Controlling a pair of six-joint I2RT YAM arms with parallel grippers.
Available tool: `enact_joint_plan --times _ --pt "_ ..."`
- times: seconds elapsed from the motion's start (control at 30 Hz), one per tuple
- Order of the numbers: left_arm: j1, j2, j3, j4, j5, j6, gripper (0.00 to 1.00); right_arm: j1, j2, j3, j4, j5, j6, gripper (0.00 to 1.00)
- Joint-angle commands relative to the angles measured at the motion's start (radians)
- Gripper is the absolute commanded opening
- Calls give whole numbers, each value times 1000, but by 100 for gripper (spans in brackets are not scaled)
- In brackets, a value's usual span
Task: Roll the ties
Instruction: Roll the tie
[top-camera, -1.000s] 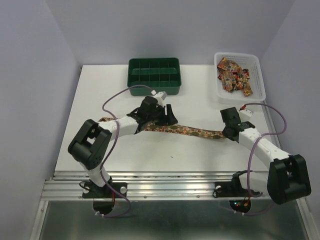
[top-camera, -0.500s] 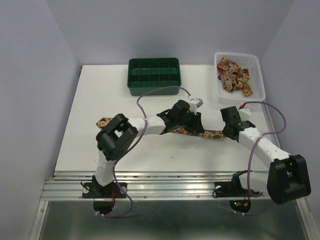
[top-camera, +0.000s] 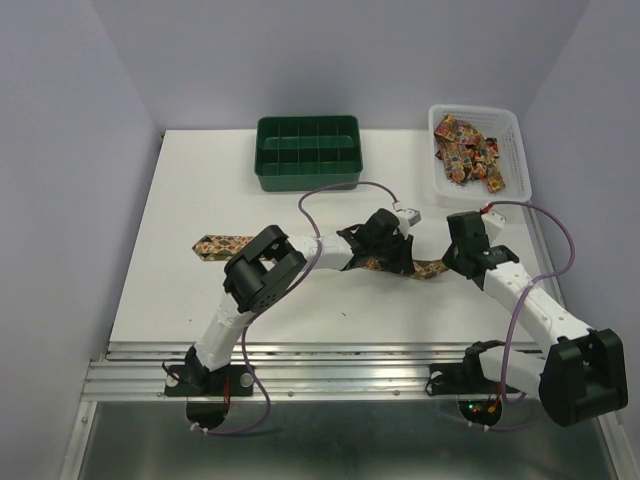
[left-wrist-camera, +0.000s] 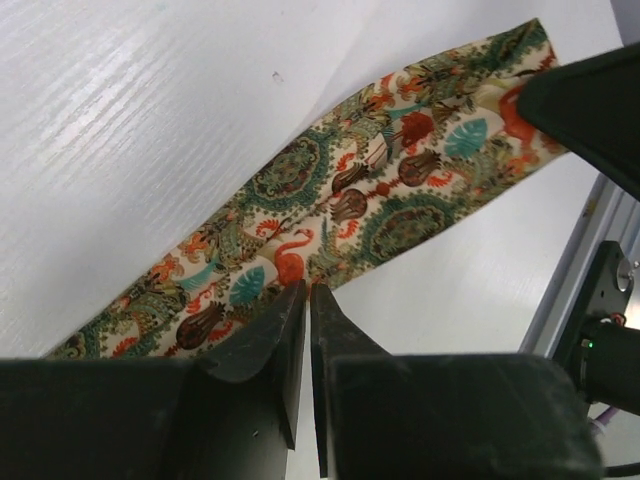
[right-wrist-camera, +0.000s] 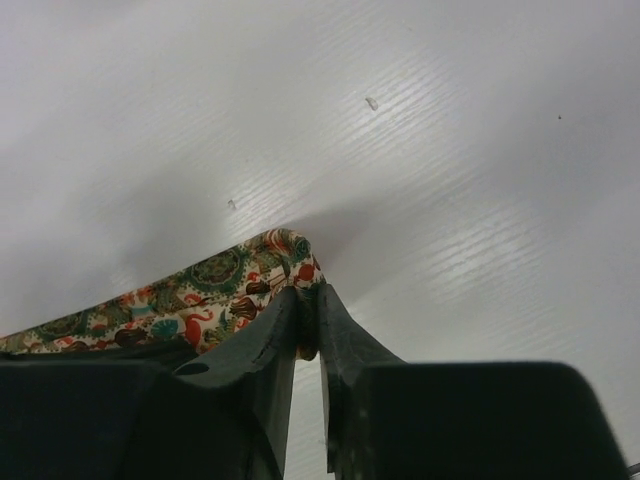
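From above, the tie (top-camera: 225, 243) stretches across my white desk (top-camera: 300, 310), with my left tool (top-camera: 392, 262) and right tool (top-camera: 450, 265) bunched near its right end. My left wrist view shows that tool nipping the tie's edge. The right wrist view shows the other pinching its tip.

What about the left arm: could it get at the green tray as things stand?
Probably yes: bare table lies between the left end effector and the green tray. Its fingers seem pinched on the tie at its edge, so it would need to let go first.
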Motion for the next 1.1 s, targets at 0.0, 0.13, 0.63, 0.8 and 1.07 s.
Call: enact_joint_plan --times 0.0,0.13,0.63,0.8,1.07 --pt "-9 14 75 -2 -23 8 17 -7 -17 27 52 -46 -13 16" --pt "-11 51 103 -30 -56 10 15 -8 -29 18 67 -68 -12 3" --pt "-14 35 100 -70 -181 10 9 -8 -25 35 -62 106 65 25" --pt "-14 26 100 -73 -188 10 7 -10 41 -16 -30 103 110 59" --pt "-9 26 126 -99 -247 17 6 -54 -51 -112 28 63 116 58"
